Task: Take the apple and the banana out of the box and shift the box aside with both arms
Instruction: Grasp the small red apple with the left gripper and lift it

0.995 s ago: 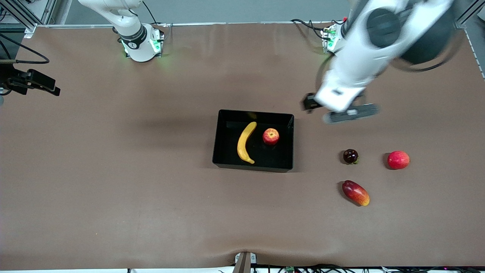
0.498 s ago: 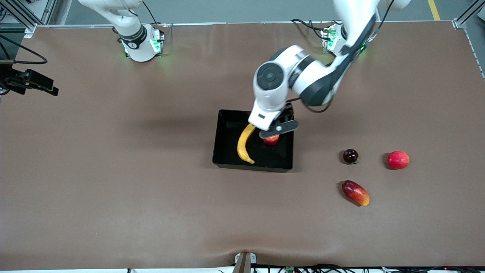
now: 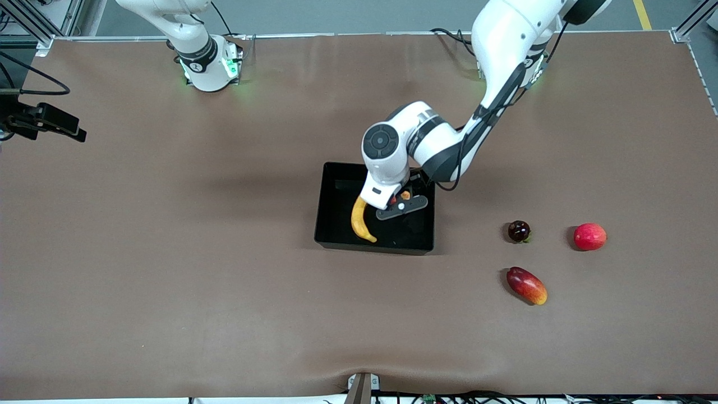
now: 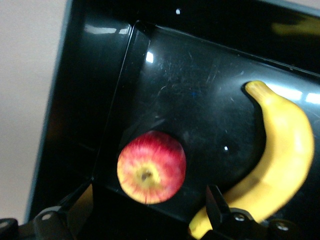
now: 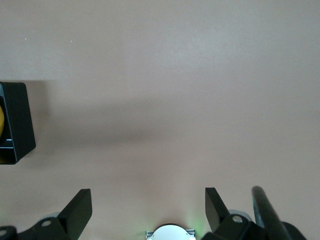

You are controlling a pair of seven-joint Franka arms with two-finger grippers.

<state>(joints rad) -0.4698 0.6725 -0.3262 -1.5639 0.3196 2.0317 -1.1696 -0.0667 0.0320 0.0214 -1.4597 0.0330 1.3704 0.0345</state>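
The black tray (image 3: pixel 331 224) sits mid-table. In it lie the yellow banana (image 3: pixel 359 220) and the red apple with yellow streaks (image 3: pixel 394 198), which is mostly hidden under my left hand. My left gripper (image 3: pixel 401 205) is open and low over the apple. In the left wrist view the apple (image 4: pixel 151 174) lies between the spread fingers of the gripper (image 4: pixel 145 215), with the banana (image 4: pixel 280 165) beside it on the tray floor (image 4: pixel 200 90). My right gripper (image 5: pixel 148 207) is open and empty, held high over bare table by its base (image 5: pixel 170 233). A tray corner (image 5: pixel 17 120) shows there.
Three other fruits lie toward the left arm's end: a small dark round fruit (image 3: pixel 519 230), a pinkish-red round fruit (image 3: pixel 589 236), and a red-orange mango (image 3: pixel 526 285) nearer the front camera. A black device (image 3: pixel 47 120) juts in at the right arm's end.
My left arm swung from over bare table near its own end to over the tray and came down over the apple. The fruits and tray have not moved.
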